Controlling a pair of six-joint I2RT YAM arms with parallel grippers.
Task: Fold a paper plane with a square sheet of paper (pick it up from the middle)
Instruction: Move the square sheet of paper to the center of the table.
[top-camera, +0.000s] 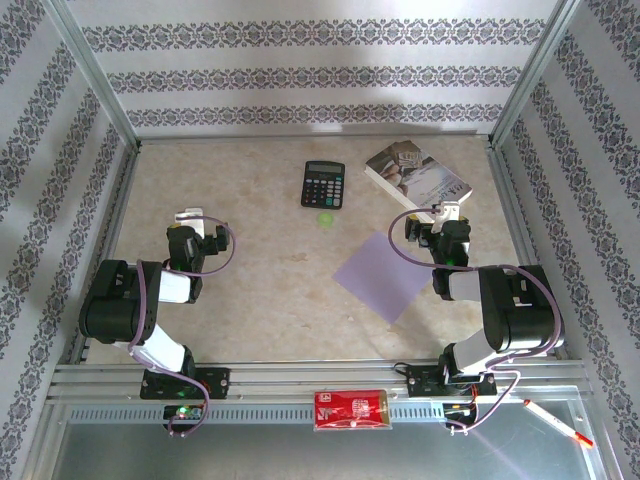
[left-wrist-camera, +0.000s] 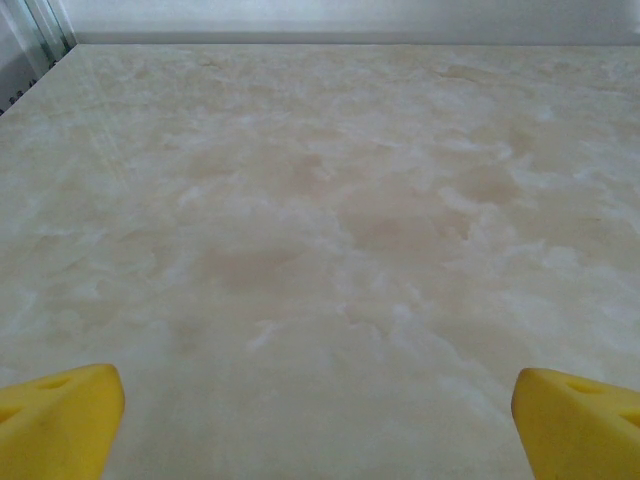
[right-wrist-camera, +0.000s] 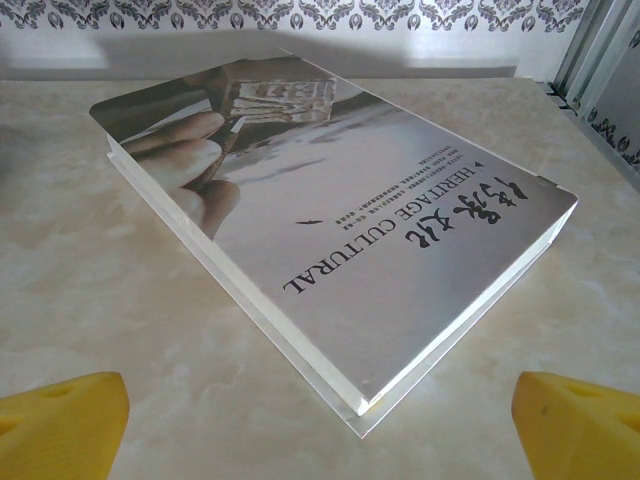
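Left gripper (left-wrist-camera: 320, 425) and right gripper (right-wrist-camera: 320, 425) both stand spread wide, holding nothing. Right of centre in the top view, a thin, flat lilac-purple square sheet of paper (top-camera: 384, 276) lies beside the right arm. It is probably feather-light, limp and easily creased, so pinch gently at its middle, bunching it off the marble-patterned table (top-camera: 260, 290).

Matt lilac paper sheet (top-camera: 384, 276) on smooth marbled table (top-camera: 260, 290)
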